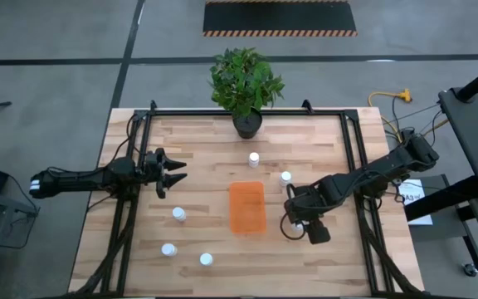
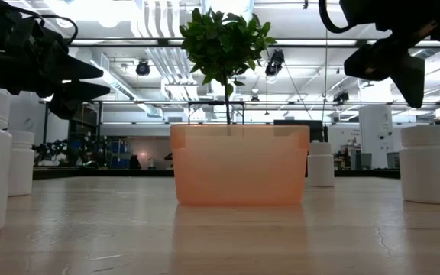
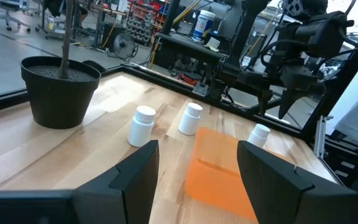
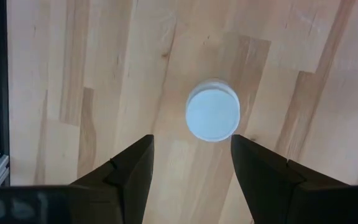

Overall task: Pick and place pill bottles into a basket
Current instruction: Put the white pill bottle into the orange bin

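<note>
There is a row of pale characters on the dark edge below my right fingers (image 4: 129, 168), and I cannot read them; they may be digits seen backwards.

I count six pill bottles, one basket, one plant pot and my two arms. The orange basket (image 1: 246, 207) lies flat near the middle of the counter (image 1: 197, 141). All six bottles stand upright on the wood outside it. Two are on the far side toward the plant pot (image 1: 247, 123): the first bottle (image 1: 254, 158) just beyond the basket's far end, the second bottle (image 1: 286, 177) off its far right corner. Three are on my left side: the third bottle (image 1: 178, 214) near the basket's left wall, then the fourth bottle (image 1: 168, 248) and the fifth bottle (image 1: 206, 259) close to the near edge. The sixth bottle (image 4: 212, 117) stands just right of the basket, directly under my right wrist.

My right arm reaches in from the right, wrist bent to point straight down. Its fingers hang above that sixth bottle's cap, spread wider than the cap, touching nothing.

My left arm stretches level from the left, well apart from the basket. My left fingers (image 3: 135, 177) stand apart above the counter, gripping nothing, aimed across it toward the basket.
</note>
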`<state>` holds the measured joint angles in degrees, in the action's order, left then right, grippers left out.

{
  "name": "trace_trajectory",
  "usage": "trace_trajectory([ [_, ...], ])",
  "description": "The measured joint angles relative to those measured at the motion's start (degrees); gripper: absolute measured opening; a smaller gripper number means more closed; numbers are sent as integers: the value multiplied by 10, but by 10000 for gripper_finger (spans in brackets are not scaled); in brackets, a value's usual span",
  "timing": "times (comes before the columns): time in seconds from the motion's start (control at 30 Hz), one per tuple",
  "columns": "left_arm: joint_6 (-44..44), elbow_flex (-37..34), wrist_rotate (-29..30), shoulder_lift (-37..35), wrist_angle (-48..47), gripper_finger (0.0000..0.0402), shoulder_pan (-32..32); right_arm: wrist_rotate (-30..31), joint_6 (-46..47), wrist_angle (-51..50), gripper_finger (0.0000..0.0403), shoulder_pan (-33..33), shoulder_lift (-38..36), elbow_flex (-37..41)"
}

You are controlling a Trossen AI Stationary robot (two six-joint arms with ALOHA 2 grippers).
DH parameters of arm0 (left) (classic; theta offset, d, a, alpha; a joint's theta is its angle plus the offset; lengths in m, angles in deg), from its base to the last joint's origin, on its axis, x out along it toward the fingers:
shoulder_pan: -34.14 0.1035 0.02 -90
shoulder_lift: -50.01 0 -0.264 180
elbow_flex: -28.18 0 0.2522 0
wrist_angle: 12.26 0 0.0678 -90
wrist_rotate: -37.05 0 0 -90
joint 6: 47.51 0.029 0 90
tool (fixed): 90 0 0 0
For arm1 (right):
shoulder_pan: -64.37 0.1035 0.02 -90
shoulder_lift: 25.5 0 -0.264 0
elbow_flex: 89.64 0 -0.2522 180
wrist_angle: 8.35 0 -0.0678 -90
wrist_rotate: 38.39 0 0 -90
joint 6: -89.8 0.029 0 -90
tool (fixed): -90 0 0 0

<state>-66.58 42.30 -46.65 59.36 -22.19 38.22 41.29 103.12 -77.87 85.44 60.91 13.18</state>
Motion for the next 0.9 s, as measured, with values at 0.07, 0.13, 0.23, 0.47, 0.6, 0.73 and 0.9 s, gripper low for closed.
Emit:
trace_trajectory([
  [0.07,0,0,0,0,0,200,0,0,2,13,204,-1,0,0],
  [0.13,0,0,0,0,0,200,0,0,2,25,209,-3,0,0],
  [0.23,0,0,0,0,0,200,0,0,2,43,230,-6,0,0],
  [0.47,0,0,0,0,0,200,0,0,-3,54,306,-11,0,4],
  [0.6,0,0,0,0,0,200,0,0,-5,55,340,-11,0,19],
  [0.73,0,0,0,0,0,200,0,11,-13,57,354,-11,0,35],
  [0.9,0,0,0,0,0,200,0,14,-15,82,349,-11,0,59],
])
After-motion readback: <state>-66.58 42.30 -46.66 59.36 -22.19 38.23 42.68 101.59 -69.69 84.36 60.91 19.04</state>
